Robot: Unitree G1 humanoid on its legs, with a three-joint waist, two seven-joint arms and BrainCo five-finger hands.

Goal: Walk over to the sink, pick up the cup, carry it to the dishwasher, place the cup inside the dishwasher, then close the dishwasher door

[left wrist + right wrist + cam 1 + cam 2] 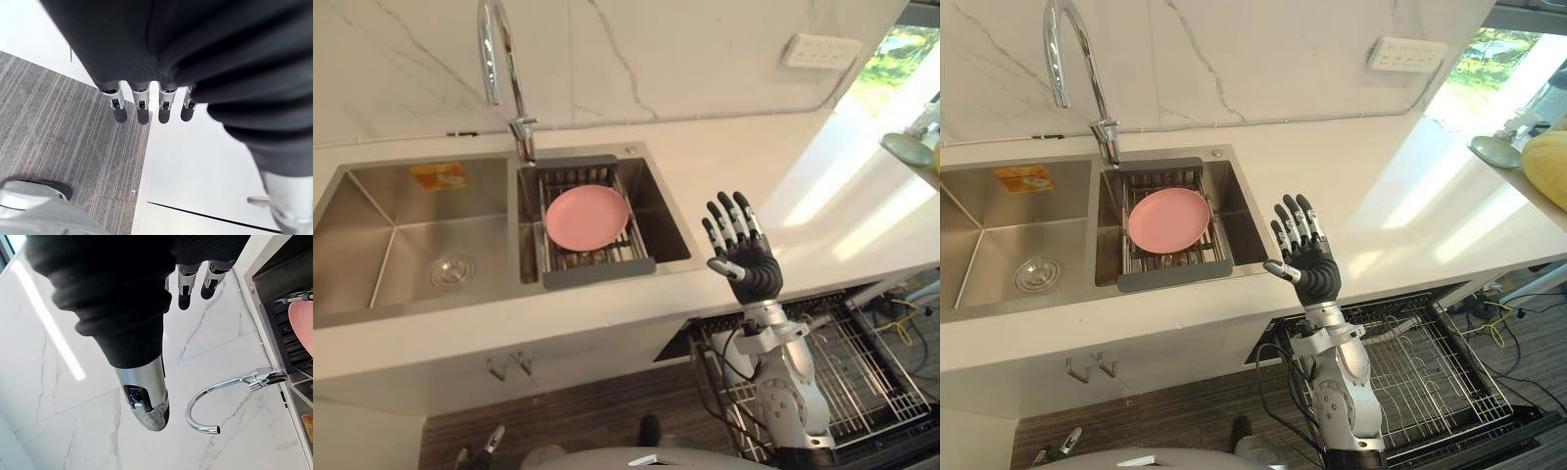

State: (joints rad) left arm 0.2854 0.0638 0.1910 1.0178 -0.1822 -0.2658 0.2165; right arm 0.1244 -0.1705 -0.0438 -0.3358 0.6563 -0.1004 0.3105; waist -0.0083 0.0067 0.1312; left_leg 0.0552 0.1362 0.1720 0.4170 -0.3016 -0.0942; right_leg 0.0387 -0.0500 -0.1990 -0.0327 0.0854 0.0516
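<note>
Fingers [728,220] straight — right hand [756,269] raised beside the sink [372,245] (pink plate [586,217] inside).

The left hand [166,49] is seen from very close, its dark ribbed cover spread across the upper part of the picture. Its silver fingers [143,108] with dark tips hang in a row, fairly straight, holding nothing. Past them lies a grey striped floor [63,132], meeting a plain white cabinet front [205,171]. A thin dark seam crosses the cabinet, with a small metal handle [258,200] beside it.
</note>
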